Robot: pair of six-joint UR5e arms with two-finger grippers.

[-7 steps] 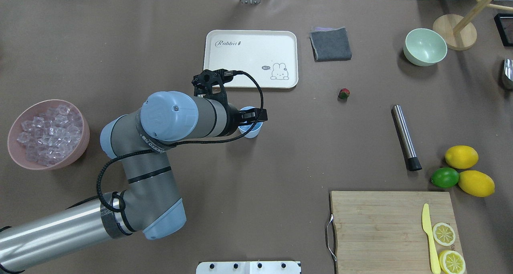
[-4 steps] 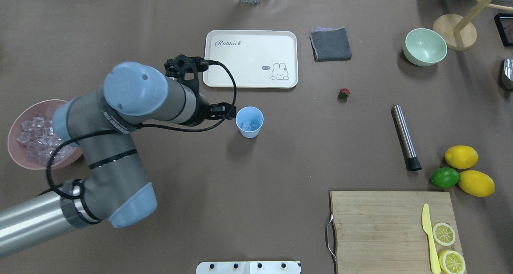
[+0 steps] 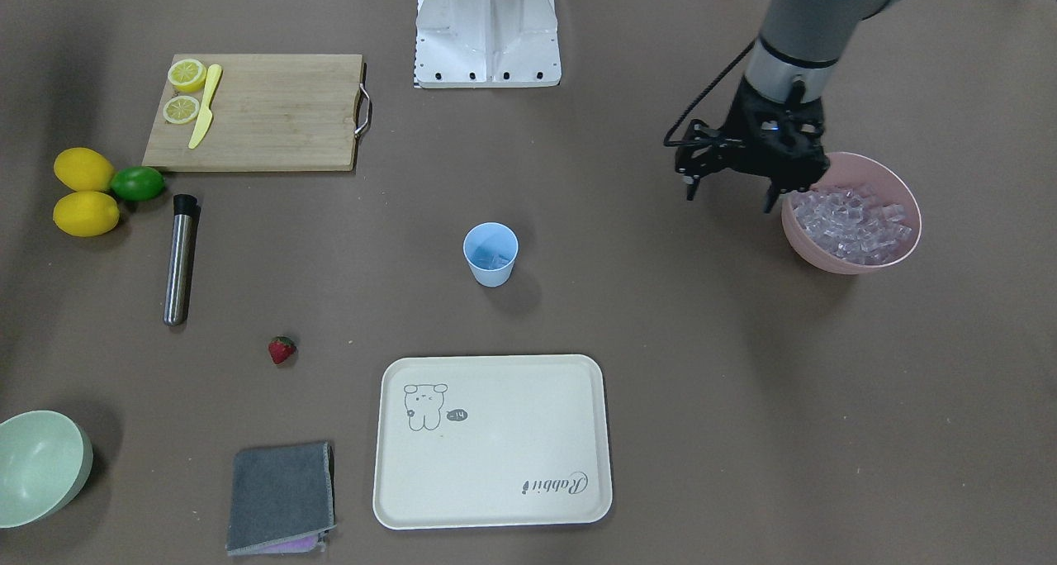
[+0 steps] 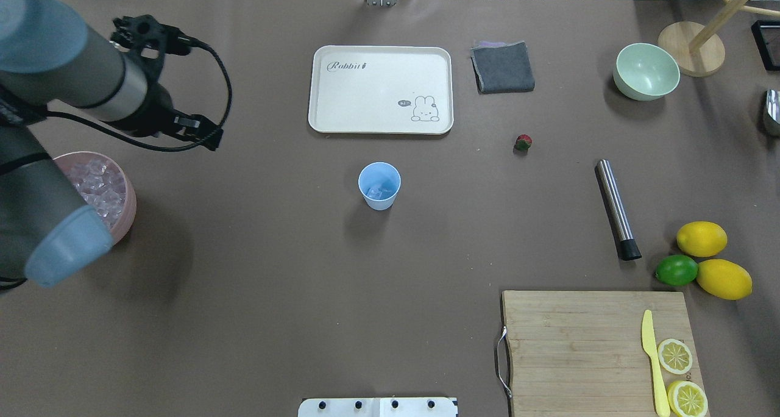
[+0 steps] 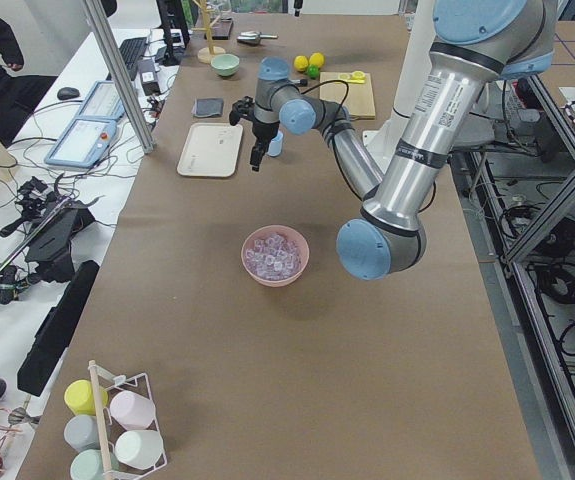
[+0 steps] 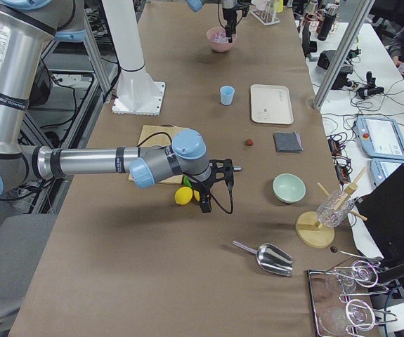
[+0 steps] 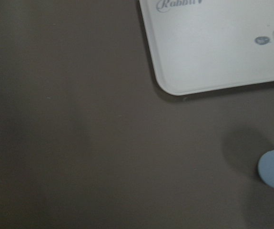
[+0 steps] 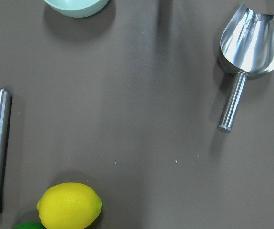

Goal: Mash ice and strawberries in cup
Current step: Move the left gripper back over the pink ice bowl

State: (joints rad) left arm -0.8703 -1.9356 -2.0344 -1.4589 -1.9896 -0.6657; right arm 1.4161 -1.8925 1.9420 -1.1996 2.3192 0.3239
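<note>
The pale blue cup (image 4: 379, 185) stands upright in the middle of the table, with a few clear ice cubes (image 4: 376, 192) in its bottom. More ice (image 3: 855, 216) fills the pink bowl (image 3: 828, 253). My left gripper (image 3: 731, 200) hangs open and empty high above the table, between that bowl and the cup. The red strawberry (image 4: 523, 141) lies alone on the table to the right of the cup. My right gripper (image 6: 214, 188) hovers near the lemons; it is open.
A steel muddler (image 4: 615, 208) lies right of the strawberry. A cream tray (image 4: 381, 88), grey cloth (image 4: 503, 67) and green bowl (image 4: 646, 71) line the far side. Lemons and a lime (image 4: 676, 270) sit by the cutting board (image 4: 579, 344). A metal scoop (image 8: 248, 47) lies nearby.
My left arm has swung away from above the cup, leftward toward the pink bowl. The cup, now uncovered, shows ice inside.
</note>
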